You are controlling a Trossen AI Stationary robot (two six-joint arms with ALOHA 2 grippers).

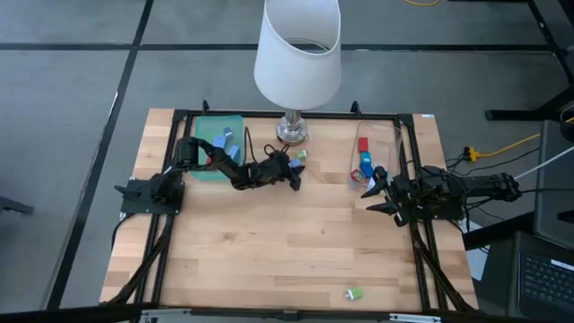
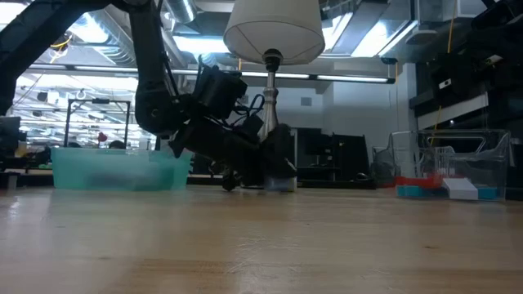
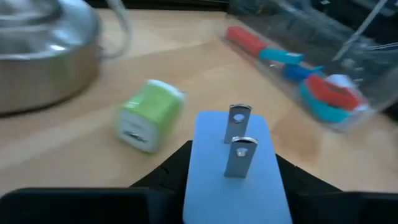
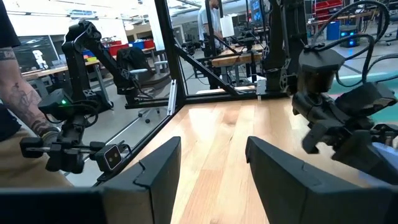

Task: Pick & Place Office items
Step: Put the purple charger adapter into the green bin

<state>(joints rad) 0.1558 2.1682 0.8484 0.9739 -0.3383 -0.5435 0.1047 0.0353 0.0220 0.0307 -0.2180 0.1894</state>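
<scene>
At frame centre the left hand (image 1: pixel 293 177) pinches a blue plug adapter (image 3: pixel 231 165) beside the green one (image 3: pixel 148 114); a shallow grip could let it slip, while the right hand (image 4: pixel 208 165) waits partly open at right.

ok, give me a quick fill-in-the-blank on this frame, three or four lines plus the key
1. The left gripper is closed on a light ____ plug adapter with two metal prongs.
2. The loose adapter on the table beside it is ____.
3. The adapters lie near the metal base of the ____.
4. The red and blue pieces lie in the ____ plastic bin.

Missing words: blue; green; lamp; clear
</scene>
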